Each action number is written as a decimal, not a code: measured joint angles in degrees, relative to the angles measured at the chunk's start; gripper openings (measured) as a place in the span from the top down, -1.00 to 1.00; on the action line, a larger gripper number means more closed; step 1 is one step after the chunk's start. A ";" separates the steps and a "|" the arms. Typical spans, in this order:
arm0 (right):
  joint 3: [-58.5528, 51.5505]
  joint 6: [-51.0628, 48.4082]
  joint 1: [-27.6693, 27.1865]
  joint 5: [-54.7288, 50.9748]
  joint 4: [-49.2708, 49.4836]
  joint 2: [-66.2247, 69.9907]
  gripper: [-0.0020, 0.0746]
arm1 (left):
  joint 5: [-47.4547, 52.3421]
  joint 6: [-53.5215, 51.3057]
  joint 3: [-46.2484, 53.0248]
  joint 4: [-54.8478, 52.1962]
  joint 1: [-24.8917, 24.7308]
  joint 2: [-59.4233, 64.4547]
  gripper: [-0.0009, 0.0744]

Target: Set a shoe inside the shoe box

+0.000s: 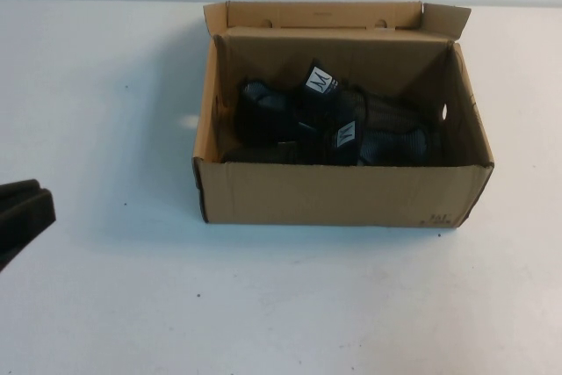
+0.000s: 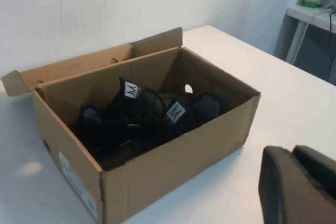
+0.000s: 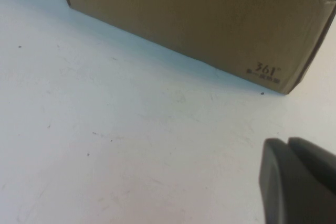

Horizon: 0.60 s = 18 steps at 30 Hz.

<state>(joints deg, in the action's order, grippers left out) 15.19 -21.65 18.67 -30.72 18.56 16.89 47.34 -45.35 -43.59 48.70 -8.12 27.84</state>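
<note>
The brown cardboard shoe box point(image 1: 342, 195) stands open in the middle of the white table, its lid flap point(image 1: 334, 15) folded back on the far side. Two black knit shoes lie inside it, side by side: one point(image 1: 272, 111) toward the back and one point(image 1: 386, 142) toward the front, each with a white logo tag. Both also show in the left wrist view point(image 2: 105, 124) point(image 2: 202, 108). My left gripper point(image 1: 31, 195) point(image 2: 294, 153) is shut and empty, high at the table's left, apart from the box. My right gripper point(image 3: 287, 142) is shut and empty, in front of the box's near wall point(image 3: 199, 19).
The white table point(image 1: 263, 305) spreads on all sides of the box. A white wall stands behind it. In the left wrist view a side table point(image 2: 315, 14) with cables stands beyond the far table corner.
</note>
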 joint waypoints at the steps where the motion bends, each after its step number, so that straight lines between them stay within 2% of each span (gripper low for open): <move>1: 0.00 0.00 0.00 -0.03 0.00 0.00 0.99 | -0.32 -0.28 0.00 -0.11 0.00 0.00 0.98; 10: 0.00 0.00 0.00 -0.15 0.00 0.00 0.99 | -8.64 -4.76 0.90 -4.10 0.00 0.11 0.98; 13: 0.00 0.00 0.00 -0.15 0.00 0.00 0.99 | -11.05 2.23 3.14 -9.04 0.00 -1.24 0.98; 18: 0.00 0.00 0.00 -0.25 0.00 0.00 0.99 | -17.14 18.02 11.72 -23.08 0.00 -7.19 0.98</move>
<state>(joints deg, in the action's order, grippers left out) 15.19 -21.65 18.67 -30.98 18.56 16.89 30.21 -27.33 -31.87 25.62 -8.12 20.64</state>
